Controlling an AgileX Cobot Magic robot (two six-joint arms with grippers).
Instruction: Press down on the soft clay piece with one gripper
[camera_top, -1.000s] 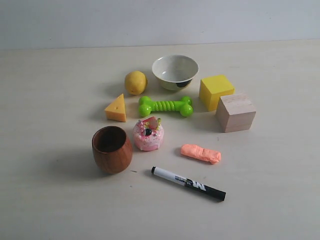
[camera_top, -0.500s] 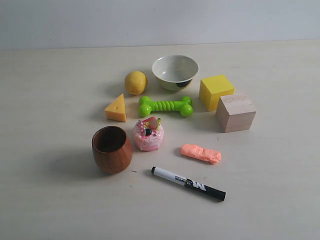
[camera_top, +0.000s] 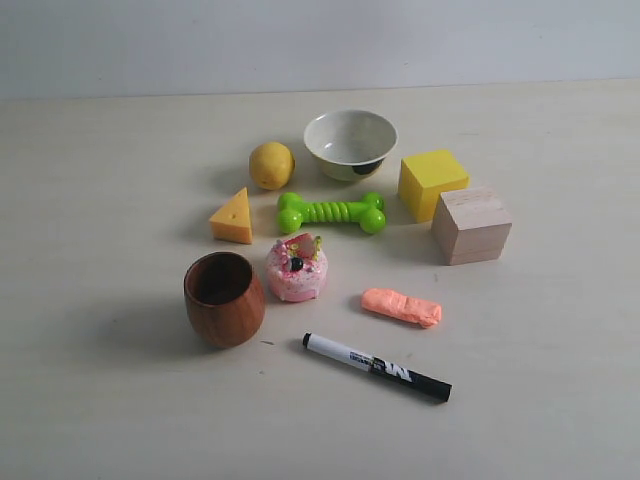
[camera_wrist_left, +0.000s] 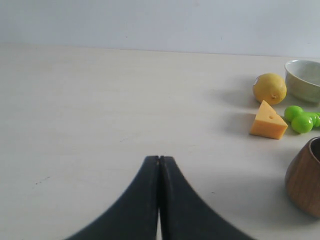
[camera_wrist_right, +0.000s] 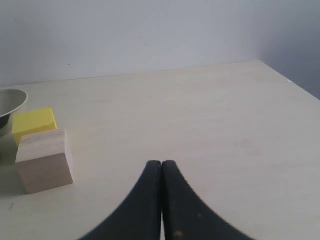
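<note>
Black left tool (camera_wrist_left: 159, 159): tips pressed together, nothing held, above pale surface (camera_wrist_left: 75, 100). Brown wooden cup (camera_top: 224, 298) upright, inside dark, contents unclear. White bowl (camera_top: 351, 143) further back, inside bare. Black-capped marker (camera_top: 377, 367) at front, white barrel, dark print too small to read. Salmon soft clay piece (camera_top: 401, 307) lying flat just behind marker, right of pink cake toy (camera_top: 296, 268), touching neither. Plain light wall (camera_top: 320, 40) behind. Black right tool (camera_wrist_right: 161, 163): tips together, nothing held.

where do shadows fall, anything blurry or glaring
Exterior view: sharp, even light, soft shadows left of cup and clay. Left wrist view: left gripper featureless black, lemon crisp. Right wrist view: right gripper equally dark, wood block sharp, no glare.
</note>
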